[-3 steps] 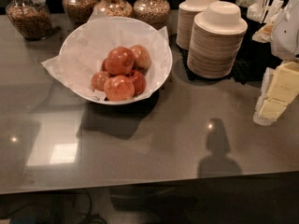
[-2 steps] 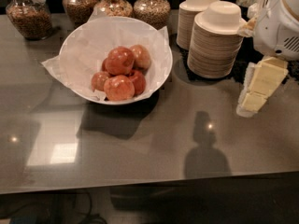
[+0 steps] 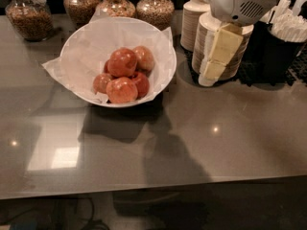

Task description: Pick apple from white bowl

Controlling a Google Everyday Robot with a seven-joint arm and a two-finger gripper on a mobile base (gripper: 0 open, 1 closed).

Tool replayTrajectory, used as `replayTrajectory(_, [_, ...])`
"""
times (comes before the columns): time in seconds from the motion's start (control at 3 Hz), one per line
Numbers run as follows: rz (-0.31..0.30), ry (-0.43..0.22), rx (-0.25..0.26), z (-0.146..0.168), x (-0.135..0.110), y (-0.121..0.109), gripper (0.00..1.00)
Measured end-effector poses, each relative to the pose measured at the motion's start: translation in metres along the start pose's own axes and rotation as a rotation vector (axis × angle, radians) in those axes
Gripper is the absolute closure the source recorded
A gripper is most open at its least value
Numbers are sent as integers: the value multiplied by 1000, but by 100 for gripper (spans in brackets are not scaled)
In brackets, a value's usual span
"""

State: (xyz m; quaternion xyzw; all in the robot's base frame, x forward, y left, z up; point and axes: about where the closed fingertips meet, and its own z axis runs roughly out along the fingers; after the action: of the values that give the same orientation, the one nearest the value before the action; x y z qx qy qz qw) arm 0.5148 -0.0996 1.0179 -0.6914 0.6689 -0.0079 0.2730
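Apples (image 3: 123, 75), five or so, lie heaped in the paper-lined white bowl (image 3: 168, 75) toward the worktop's (image 3: 216, 143) rear-left corner; none is lifted yet. The gripper (image 3: 207, 76) hangs by the rear edge, right of the bowl and apart from it, before stacked disposable bowls (image 3: 238, 56). It carries no apple, and I cannot tell whether it is clenched or released. Reaching, grasping and lifting are all left.

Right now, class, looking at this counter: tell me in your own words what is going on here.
A robot arm is set to pick an apple but has not reached one yet. Its gripper hangs over the counter at the right, in front of the stacked disposable bowls. The apples lie piled in the white bowl off to its left, untouched. Glass jars stand along the back.
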Motion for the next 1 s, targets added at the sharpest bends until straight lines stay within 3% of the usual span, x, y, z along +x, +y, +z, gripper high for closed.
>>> replayTrajectory(0.33, [5,5,0,0,2,1,0])
replayTrajectory(0.67, [24,-32,10,9,-3,-1,0])
replayTrajectory(1.0, [26,-181,-11,45,-37,-20,0])
